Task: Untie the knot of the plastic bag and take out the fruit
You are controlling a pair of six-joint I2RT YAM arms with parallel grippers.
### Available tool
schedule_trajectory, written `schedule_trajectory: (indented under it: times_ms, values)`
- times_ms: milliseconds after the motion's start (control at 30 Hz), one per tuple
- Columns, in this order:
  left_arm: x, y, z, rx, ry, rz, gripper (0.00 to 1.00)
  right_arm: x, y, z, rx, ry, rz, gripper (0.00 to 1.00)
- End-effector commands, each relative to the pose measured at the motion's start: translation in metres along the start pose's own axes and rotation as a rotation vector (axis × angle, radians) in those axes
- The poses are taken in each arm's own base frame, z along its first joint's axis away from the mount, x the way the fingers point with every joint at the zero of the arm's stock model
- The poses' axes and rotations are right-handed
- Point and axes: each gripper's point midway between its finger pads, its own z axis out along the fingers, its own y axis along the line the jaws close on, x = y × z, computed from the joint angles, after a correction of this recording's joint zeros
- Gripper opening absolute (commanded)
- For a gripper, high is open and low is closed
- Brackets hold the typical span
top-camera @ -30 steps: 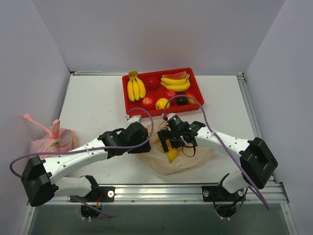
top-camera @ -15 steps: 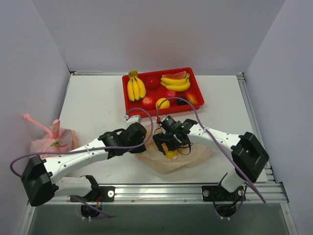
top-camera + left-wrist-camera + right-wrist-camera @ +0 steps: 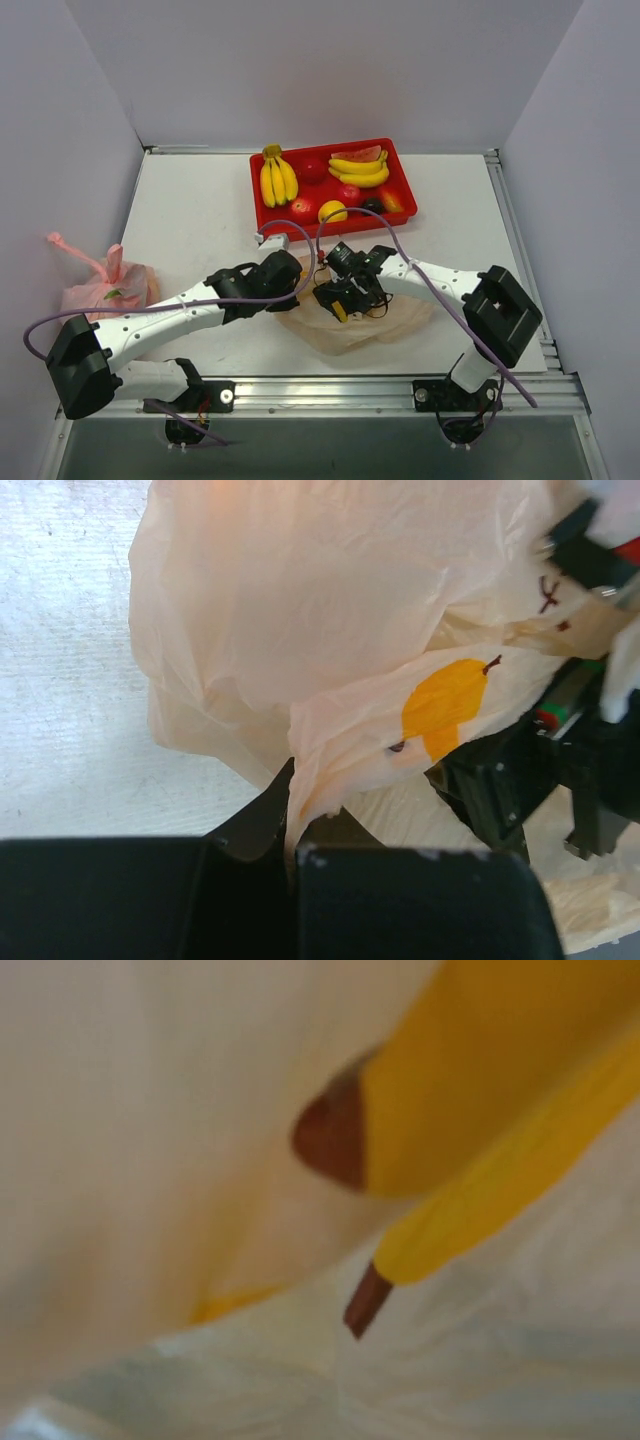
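The right wrist view is a close blur. Pale film and a printed yellow fruit with a thin brown stem [image 3: 470, 1100] fill it, and the right hand's own fingers are out of sight there. From above, the right hand [image 3: 338, 298] is a dark cluster set into the crumpled top of the thin, translucent peach-orange plastic bag [image 3: 378, 322], with a sliver of yellow just beneath it. It is wide open. The knot cannot be picked out in any view, because folds and both hands cover the bag's upper part.

The left hand [image 3: 292, 825] is closed narrow on a fold of the plastic bag. In its wrist view a pleated ridge of film runs down into the slit between its two black fingers, whose bodies are cut off by the lower edge. On the film a printed fruit shows as an orange-yellow patch, partly masked by the right hand's black housing.

The plastic bag lies slack and crinkly on the white, faintly grained surface [image 3: 190, 220], near the front edge between the two arms. It is just in front of a glossy red rectangular plastic tray [image 3: 256, 190]. The tray holds a bunch of yellow bananas [image 3: 277, 180] and round red and yellow fruit pieces [image 3: 304, 208]. A pink-red knotted bag [image 3: 100, 288] sits well apart by the left wall.
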Motion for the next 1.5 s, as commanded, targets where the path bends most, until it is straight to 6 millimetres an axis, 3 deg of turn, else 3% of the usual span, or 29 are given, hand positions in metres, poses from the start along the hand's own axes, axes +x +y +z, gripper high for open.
schedule_trajectory:
  times_ms: [0,133,167,267,500,600,733,1100,1200,1300,1400,1467]
  values:
    - [-0.017,-0.007,-0.001,0.02,-0.063,-0.011,0.0,0.014,-0.006,0.004,0.048,0.073,-0.041,0.88]
    - [-0.023,-0.003,-0.001,0.011,-0.078,-0.011,0.0,0.009,-0.005,-0.003,0.063,0.031,-0.076,0.56]
    - [-0.026,-0.003,-0.002,0.01,-0.084,-0.004,0.0,0.005,-0.004,-0.009,0.061,0.005,-0.081,0.4]
    - [-0.038,0.0,-0.002,0.001,-0.104,0.004,0.0,-0.007,-0.003,-0.02,0.062,-0.071,-0.092,0.21]
    - [-0.087,0.007,-0.019,-0.012,-0.219,0.065,0.0,-0.06,0.007,-0.039,0.047,-0.258,-0.133,0.04]
    - [-0.093,0.014,-0.025,-0.029,-0.248,0.099,0.0,-0.073,0.012,-0.042,0.035,-0.312,-0.142,0.0]
    - [-0.081,0.03,-0.026,-0.05,-0.242,0.12,0.0,-0.078,0.019,-0.055,-0.014,-0.4,-0.153,0.0]
    - [-0.065,0.066,-0.053,-0.11,-0.242,0.082,0.0,-0.084,0.06,-0.164,-0.257,-0.709,-0.317,0.03]
    - [-0.059,0.067,-0.056,-0.109,-0.205,0.081,0.0,-0.092,0.06,-0.188,-0.278,-0.77,-0.313,0.02]
    - [-0.05,0.067,-0.054,-0.107,-0.16,0.079,0.0,-0.11,0.045,-0.204,-0.273,-0.814,-0.261,0.02]
    - [-0.04,0.069,-0.054,-0.104,-0.118,0.08,0.0,-0.138,0.001,-0.208,-0.177,-0.851,-0.152,0.03]
    - [-0.035,0.069,-0.054,-0.095,-0.096,0.08,0.0,-0.156,-0.024,-0.198,-0.118,-0.833,-0.092,0.06]
